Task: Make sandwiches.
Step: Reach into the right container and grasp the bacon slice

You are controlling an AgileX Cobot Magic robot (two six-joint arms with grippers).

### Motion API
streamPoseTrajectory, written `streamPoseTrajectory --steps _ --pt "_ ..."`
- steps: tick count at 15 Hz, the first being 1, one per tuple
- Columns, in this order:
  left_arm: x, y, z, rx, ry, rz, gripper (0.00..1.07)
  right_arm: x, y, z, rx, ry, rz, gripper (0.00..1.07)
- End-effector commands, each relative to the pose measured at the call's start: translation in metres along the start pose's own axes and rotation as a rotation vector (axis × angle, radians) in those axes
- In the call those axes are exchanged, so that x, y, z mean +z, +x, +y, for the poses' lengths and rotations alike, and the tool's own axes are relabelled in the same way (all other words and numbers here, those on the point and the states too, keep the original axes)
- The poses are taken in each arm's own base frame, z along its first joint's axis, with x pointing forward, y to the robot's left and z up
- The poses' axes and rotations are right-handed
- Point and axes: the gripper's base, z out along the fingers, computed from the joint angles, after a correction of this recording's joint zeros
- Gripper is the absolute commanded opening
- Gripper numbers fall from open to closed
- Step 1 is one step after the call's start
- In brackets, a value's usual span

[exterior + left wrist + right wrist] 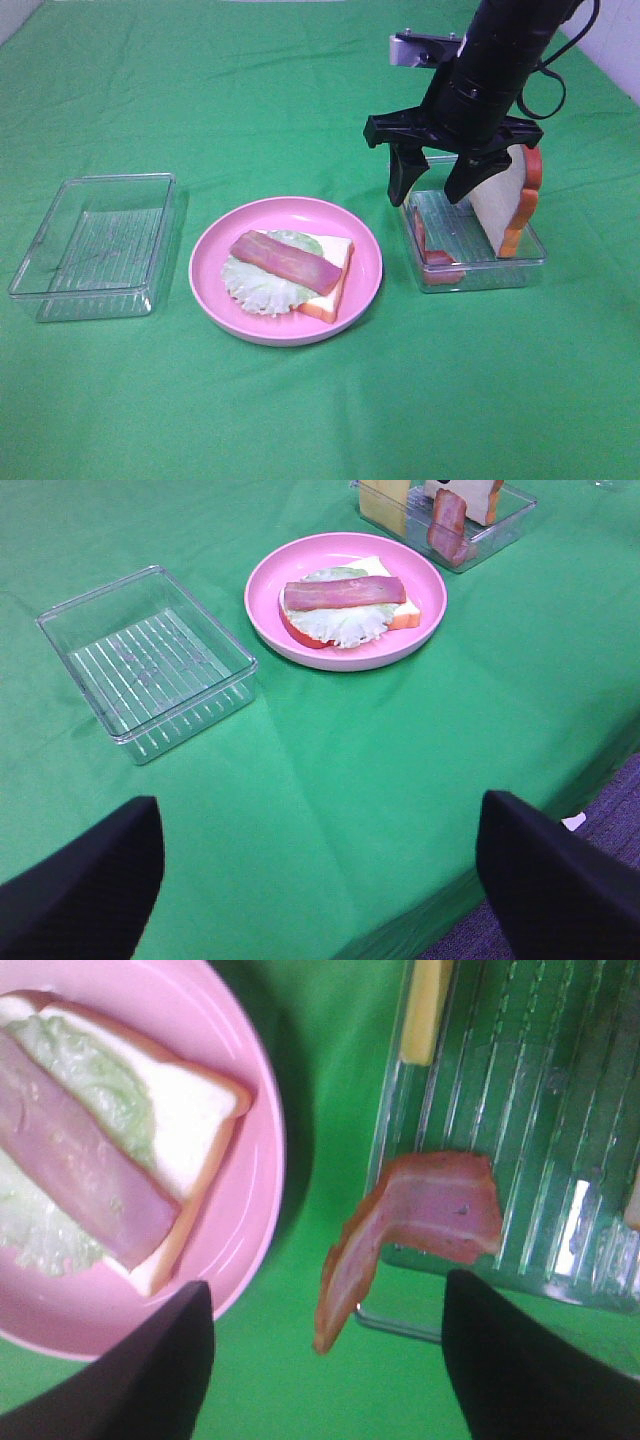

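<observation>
1. Your right gripper (432,188) hangs in the upper right of the overhead frame, over the left part of the right tray (530,262). Its jaws stand apart and grasp nothing.
2. In that arm's wrist picture you see the two dark fingers (150,1370) set wide. The loose bacon strip (440,1205) lies between them, and neither finger touches it.
3. The loose bacon strip leans against the tray's left wall. One end rests on the ribbed floor and the other rises past the rim.
4. In the same tray, right of the gripper, the upright bread slice (500,205) stands on its edge with its orange-brown crust facing right.
5. A cheese slice (425,1005) also sits in this tray. You can see it in the wrist pictures only, because the arm covers it from overhead.
6. The sandwich you are building is at the centre of the overhead frame, on the pink plate (215,250).
7. Its bottom bread slice (338,272) lies flat, with the lettuce (255,285) on top spilling over the slice's left edge.
8. A bacon strip (285,262) lies diagonally across the lettuce.
9. The plate and the right tray sit near each other without touching.
10. The left tray (95,245) stands at the middle left of the frame, apart from the plate, on the green cloth (320,420).
11. Your left gripper (318,810) shows only in its own wrist picture. Its jaws are spread wide above the cloth and hold nothing.
</observation>
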Motion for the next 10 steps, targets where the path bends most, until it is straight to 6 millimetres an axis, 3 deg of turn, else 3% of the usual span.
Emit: streamPoseTrajectory --steps 1,7,8,10 --pt "-0.002 0.001 0.000 0.006 0.006 -0.027 0.80 0.016 -0.010 -0.007 -0.009 0.068 0.033 0.62" --pt "-0.002 0.001 0.000 0.006 0.006 -0.027 0.80 0.050 -0.018 -0.016 -0.017 0.136 0.098 0.56" --pt "-0.002 0.001 0.000 0.006 0.006 -0.027 0.80 0.051 -0.018 -0.017 -0.017 0.137 0.102 0.49" --pt "-0.002 0.001 0.000 0.006 0.006 -0.027 0.80 0.051 -0.018 -0.016 -0.017 0.137 0.102 0.26"
